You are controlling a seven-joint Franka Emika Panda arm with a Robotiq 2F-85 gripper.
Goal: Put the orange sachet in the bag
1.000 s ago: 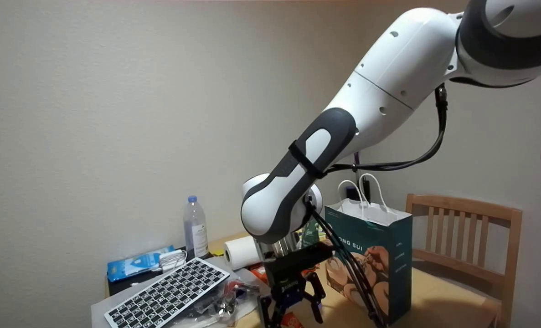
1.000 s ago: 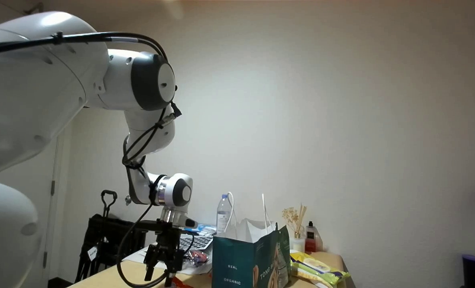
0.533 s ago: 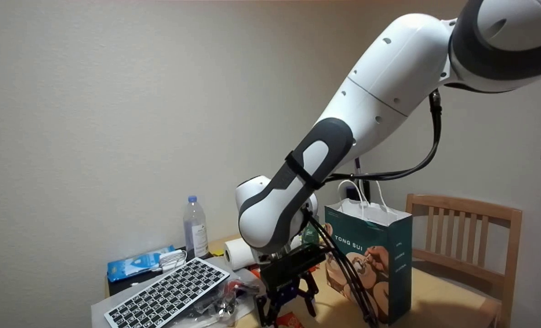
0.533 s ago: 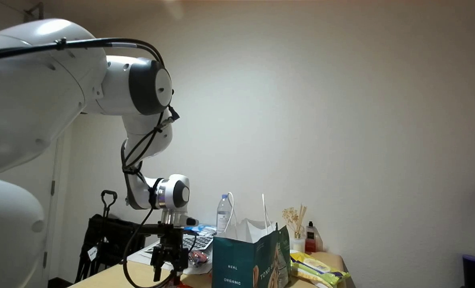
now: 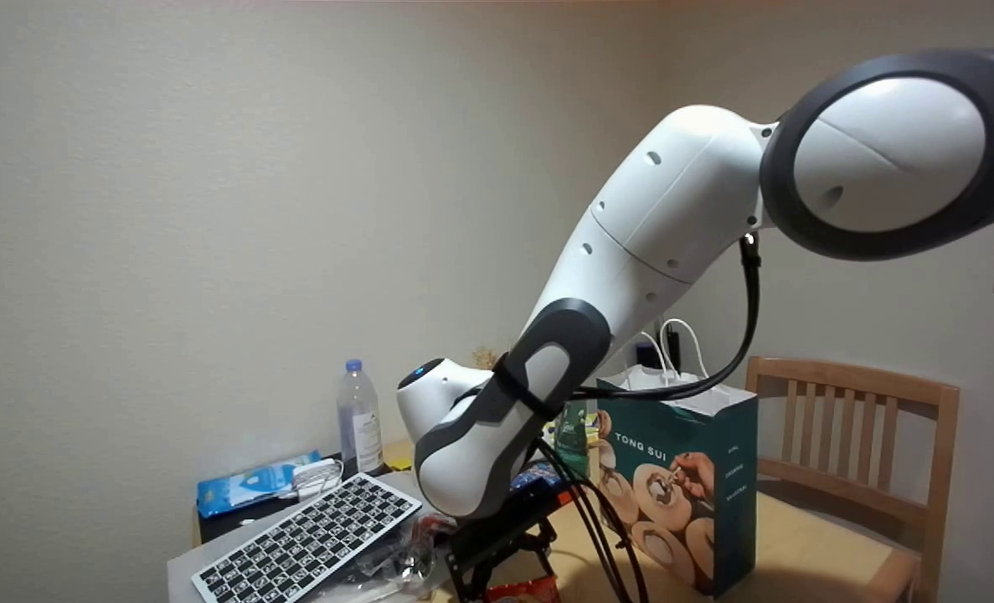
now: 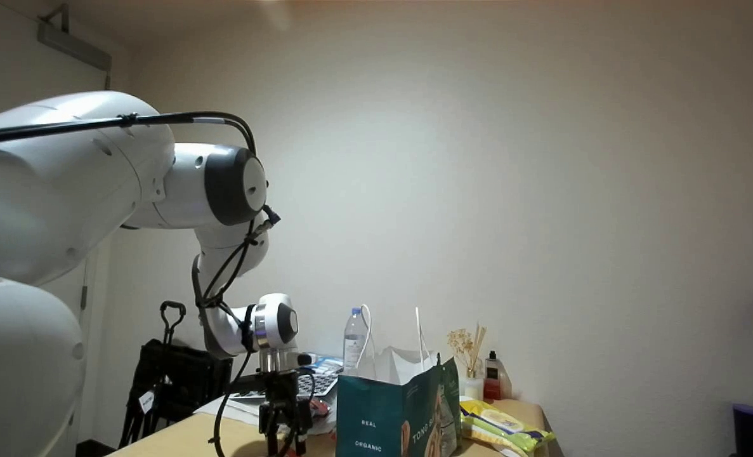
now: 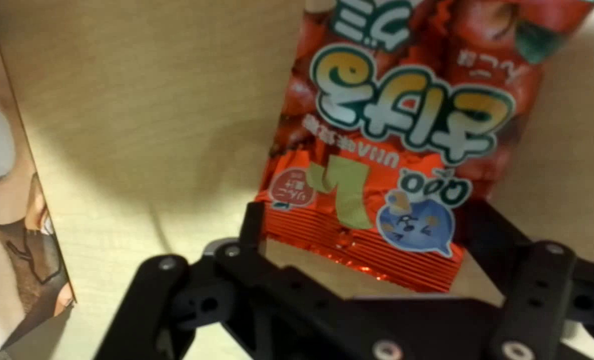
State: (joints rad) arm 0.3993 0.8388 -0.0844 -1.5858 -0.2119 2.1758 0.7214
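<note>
The orange sachet [image 7: 402, 115] lies flat on the wooden table with its printed face up in the wrist view. It also shows at the bottom edge of an exterior view [image 5: 528, 591]. My gripper [image 7: 367, 217] is open, its fingers wide apart on either side of the sachet's near crimped end. Whether the fingers touch it I cannot tell. The gripper shows low over the table in both exterior views [image 5: 507, 576] [image 6: 286, 438]. The dark teal bag [image 5: 672, 452] stands upright and open-topped beside it, also in an exterior view [image 6: 373, 412]. Its printed front edge shows in the wrist view [image 7: 6, 240].
A black-and-white checkered board and a clear plastic bag of items [image 5: 417, 557] lie left of the gripper. A bottle [image 5: 360, 419] stands behind. A green pouch [image 5: 572, 440] stands beside the bag. A yellow wipes pack [image 6: 503, 425] and a chair [image 5: 857, 435] are near.
The arm has lowered, and the gripper has come down toward the table around the sachet's end. It stays open. The bag and sachet have not visibly moved.
</note>
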